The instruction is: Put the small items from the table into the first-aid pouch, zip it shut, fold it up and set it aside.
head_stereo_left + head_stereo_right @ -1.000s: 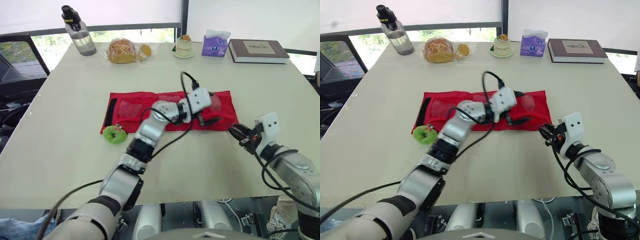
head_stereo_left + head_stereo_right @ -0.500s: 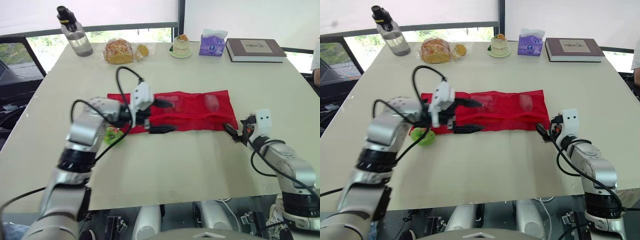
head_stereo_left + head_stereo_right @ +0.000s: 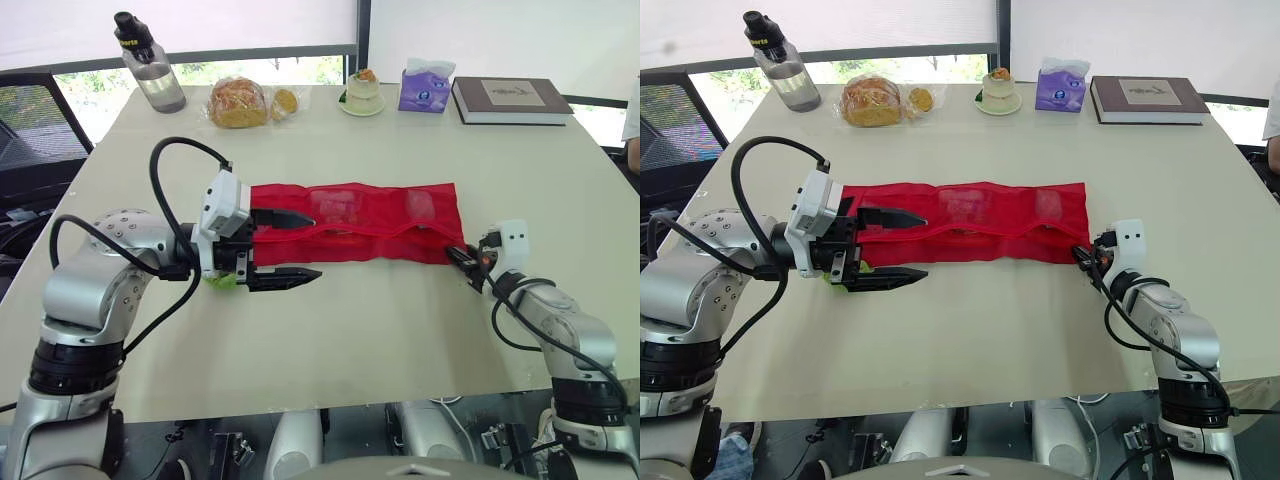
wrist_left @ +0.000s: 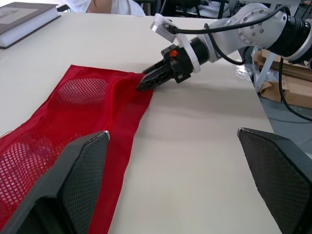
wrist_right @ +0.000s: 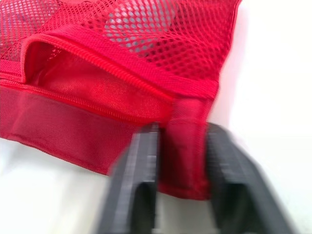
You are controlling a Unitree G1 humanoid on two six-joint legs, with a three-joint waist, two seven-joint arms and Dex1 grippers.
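The red mesh first-aid pouch (image 3: 370, 222) lies unfolded across the middle of the table, its zipper line gaping open in the right wrist view. Pale items show through its mesh pockets (image 3: 335, 206). My left gripper (image 3: 317, 244) hovers over the pouch's left end, fingers wide open and empty. A green item (image 3: 222, 281) peeks out from under that hand, mostly hidden. My right gripper (image 3: 461, 256) is closing on the pouch's right front corner; the red fabric (image 5: 184, 146) sits between its fingers. The left wrist view shows the same.
Along the table's far edge stand a water bottle (image 3: 146, 62), bagged bread (image 3: 241, 101), a small dessert cup (image 3: 366, 92), a purple tissue pack (image 3: 426, 88) and a book (image 3: 510, 99). A person's sleeve shows at the right edge (image 3: 633, 118).
My left gripper has pulled back leftward along the pouch to its left end, staying open. The right gripper has shifted slightly onto the pouch's right corner.
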